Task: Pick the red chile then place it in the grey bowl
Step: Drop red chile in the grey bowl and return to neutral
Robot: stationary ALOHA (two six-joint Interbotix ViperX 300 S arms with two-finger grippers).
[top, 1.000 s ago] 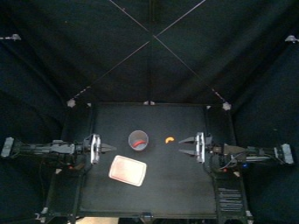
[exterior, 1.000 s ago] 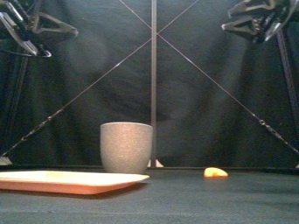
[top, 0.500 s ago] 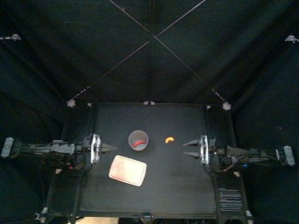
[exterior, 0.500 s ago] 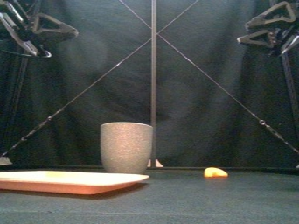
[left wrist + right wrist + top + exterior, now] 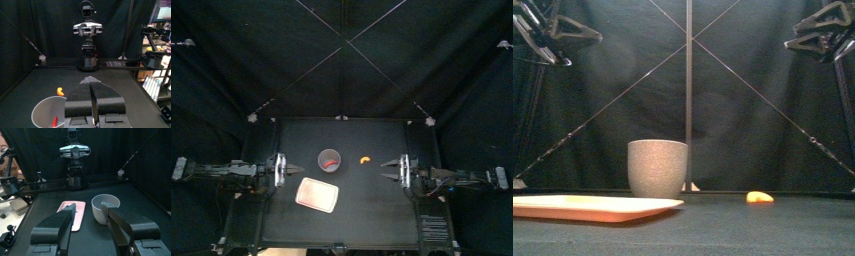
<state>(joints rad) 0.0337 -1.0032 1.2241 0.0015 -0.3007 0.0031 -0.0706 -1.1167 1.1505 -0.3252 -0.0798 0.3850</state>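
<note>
In the top view the left arm (image 5: pixel 225 170) reached in from the left edge of the lower half. It lay stretched and level, with the left gripper (image 5: pixel 289 170) pointing toward the centre. The right arm (image 5: pixel 458 177) mirrored it from the right edge, its right gripper (image 5: pixel 389 173) facing inward. In the front view both grippers hung high, in the upper corners. The left wrist view showed the left jaws pressed together, and the right wrist view showed the right jaws spread well apart.

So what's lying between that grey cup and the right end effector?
Only a small orange toy lies between the grey cup and the right end effector; the top view shows it best.
</note>
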